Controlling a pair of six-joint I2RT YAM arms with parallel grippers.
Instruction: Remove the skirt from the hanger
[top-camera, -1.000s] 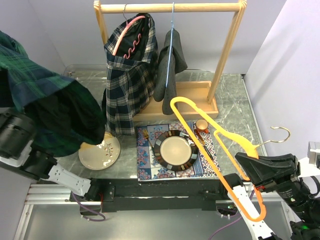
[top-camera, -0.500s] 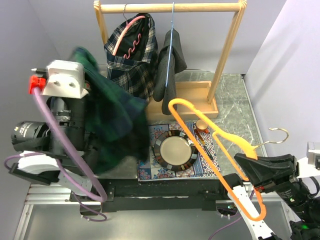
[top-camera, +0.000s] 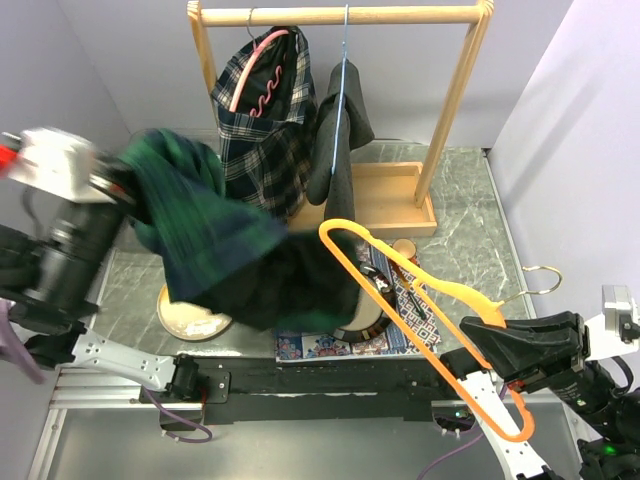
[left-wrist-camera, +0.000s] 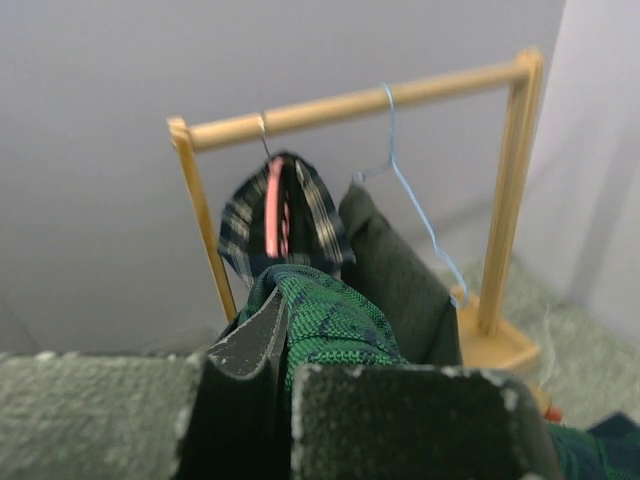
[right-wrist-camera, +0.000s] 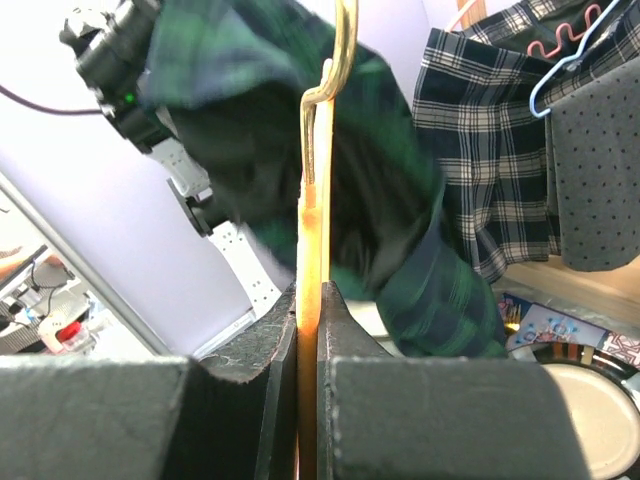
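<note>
"Is the dark green checked cloth skirt (top-camera: 225, 255) off?"

"I think so. The left claw (left-wrist-camera: 288, 342) pinches it over the grey marbled table (top-camera: 470, 210), beside the orange plastic hanger (right-wrist-camera: 310, 200) squeezed in the right claw (right-wrist-camera: 308, 300). Next, lay it down gently."

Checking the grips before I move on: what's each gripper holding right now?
Left gripper: shut on the green plaid skirt.
Right gripper: shut on the orange hanger.

You've got soft, even light, hardly any shadows; the left arm (top-camera: 70, 245) and skirt (top-camera: 225, 250) smear with motion blur, and wrist-view foregrounds look fuzzy.
</note>
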